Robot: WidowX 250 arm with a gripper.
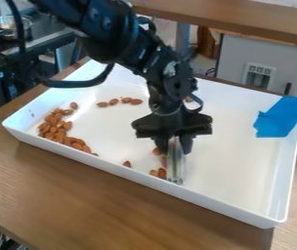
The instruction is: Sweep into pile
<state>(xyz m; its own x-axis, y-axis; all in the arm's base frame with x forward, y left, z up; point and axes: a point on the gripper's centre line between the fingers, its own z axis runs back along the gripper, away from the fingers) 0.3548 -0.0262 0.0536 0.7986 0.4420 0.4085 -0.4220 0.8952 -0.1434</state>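
Note:
The black gripper [176, 144] hangs over the middle of the white tray [236, 188], shut on a clear, upright sweeping tool [176, 163] whose lower end is down at the tray floor near the front wall. Several almonds [161, 172] lie just left of the tool, partly hidden behind it and the gripper. A single almond [127, 164] is farther left. The largest group of almonds [54, 124] is heaped at the tray's left end, trailing along the front wall. A short row of almonds [119, 101] lies toward the back.
Blue tape [283, 117] covers part of the tray's right rim. The tray's raised walls surround the arm's work area, on a wooden table [66, 183]. A wooden shelf edge [236, 19] runs behind, and a metal bowl [9, 24] stands at the upper left.

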